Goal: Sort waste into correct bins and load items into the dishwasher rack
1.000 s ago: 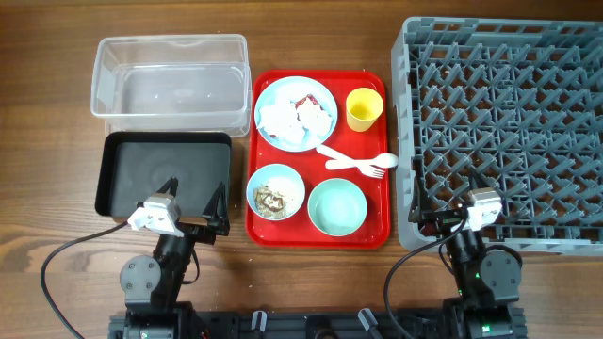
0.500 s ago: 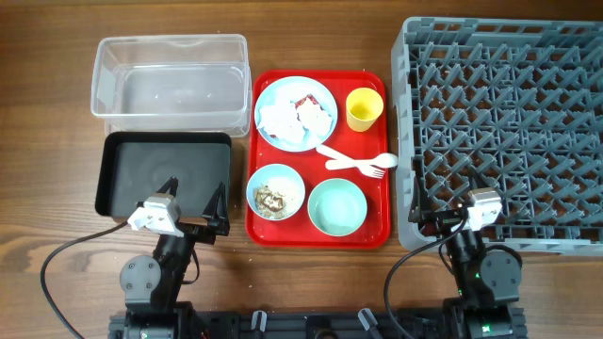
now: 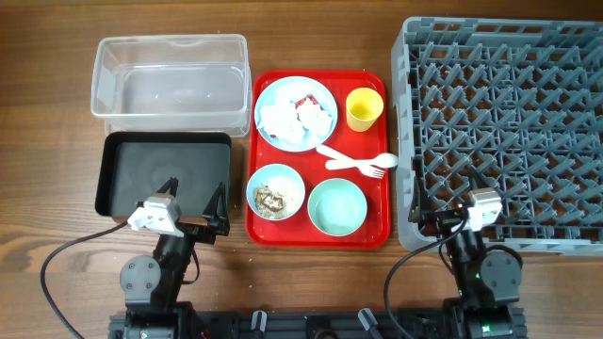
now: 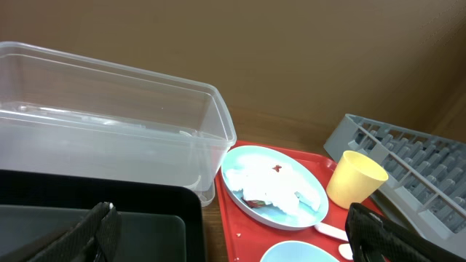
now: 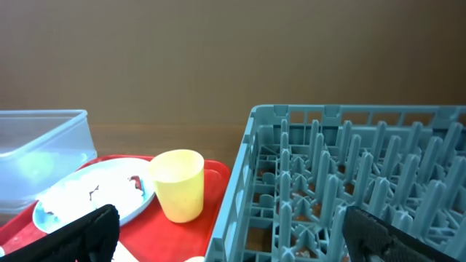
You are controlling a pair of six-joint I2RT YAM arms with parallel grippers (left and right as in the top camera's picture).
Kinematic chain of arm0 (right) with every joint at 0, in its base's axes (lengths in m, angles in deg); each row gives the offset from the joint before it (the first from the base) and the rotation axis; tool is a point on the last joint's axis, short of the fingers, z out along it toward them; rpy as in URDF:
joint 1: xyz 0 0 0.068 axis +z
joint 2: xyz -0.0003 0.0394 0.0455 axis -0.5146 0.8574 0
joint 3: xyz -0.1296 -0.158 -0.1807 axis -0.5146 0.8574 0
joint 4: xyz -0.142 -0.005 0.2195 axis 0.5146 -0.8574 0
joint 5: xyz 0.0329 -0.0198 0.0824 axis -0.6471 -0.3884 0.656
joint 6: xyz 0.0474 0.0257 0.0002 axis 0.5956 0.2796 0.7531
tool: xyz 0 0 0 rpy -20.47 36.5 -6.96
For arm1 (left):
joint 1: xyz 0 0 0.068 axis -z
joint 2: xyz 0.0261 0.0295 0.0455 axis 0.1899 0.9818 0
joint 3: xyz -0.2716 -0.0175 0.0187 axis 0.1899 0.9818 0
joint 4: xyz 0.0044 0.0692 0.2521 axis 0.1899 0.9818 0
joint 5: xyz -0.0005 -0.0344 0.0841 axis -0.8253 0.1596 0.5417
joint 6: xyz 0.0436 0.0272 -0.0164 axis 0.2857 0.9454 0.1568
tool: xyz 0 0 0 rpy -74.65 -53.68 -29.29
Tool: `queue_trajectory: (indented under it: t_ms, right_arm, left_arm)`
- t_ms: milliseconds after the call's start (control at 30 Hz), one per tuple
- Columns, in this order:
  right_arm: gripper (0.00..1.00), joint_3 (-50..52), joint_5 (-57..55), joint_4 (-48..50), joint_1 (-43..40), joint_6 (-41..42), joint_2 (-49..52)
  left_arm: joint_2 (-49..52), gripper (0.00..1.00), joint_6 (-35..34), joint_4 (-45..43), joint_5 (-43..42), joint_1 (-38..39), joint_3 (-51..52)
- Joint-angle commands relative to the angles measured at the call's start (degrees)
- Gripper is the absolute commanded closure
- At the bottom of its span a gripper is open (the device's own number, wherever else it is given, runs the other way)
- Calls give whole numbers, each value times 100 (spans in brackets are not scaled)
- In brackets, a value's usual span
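Note:
On the red serving tray [image 3: 318,237] a light blue plate [image 3: 279,91] holds crumpled white tissue [image 3: 283,121] and a red wrapper [image 3: 303,100]. Beside it are a yellow cup [image 3: 364,109], a white fork and spoon [image 3: 358,162], a bowl of food scraps [image 3: 275,192] and an empty mint bowl [image 3: 337,206]. The clear tub [image 3: 170,75] and black tray [image 3: 141,174] lie left, the grey rack [image 3: 509,122] right. My left gripper [image 3: 194,193] is open and empty over the black tray's near right corner. My right gripper [image 3: 445,198] is open and empty at the rack's near left corner.
The left wrist view shows the tub [image 4: 109,145], black tray [image 4: 145,218], plate [image 4: 240,164] and cup [image 4: 353,178] between the open fingers [image 4: 233,240]. The right wrist view shows the cup [image 5: 178,182] and rack [image 5: 349,167] ahead of its fingers [image 5: 237,236]. Bare wooden table surrounds everything.

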Motion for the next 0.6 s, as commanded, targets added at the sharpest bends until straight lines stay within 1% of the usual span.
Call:
queue_trajectory:
  t_ms: [0,267,400,467,567]
  right_arm:
    - [0,15,304,129,24,-17,-35]
    - [0,-15,527,149,24,-20,-35]
    - [0,-247,632,149,24,-50,-35]
    - [0,-420,726,142,24,-210,-28]
    - [0,-721,909,125,24,-378,50]
  left_arm:
    - [-35,0,114,-4,-50,-31,44]
    - [-35,0,116,-22,-52,-31,44]
    - [-35,0,118,-330,-166,-31,42]
    - [-35,0,116,-570,-251,-31,17]
    - [-17,0,118,-584,-271,-31,-190]
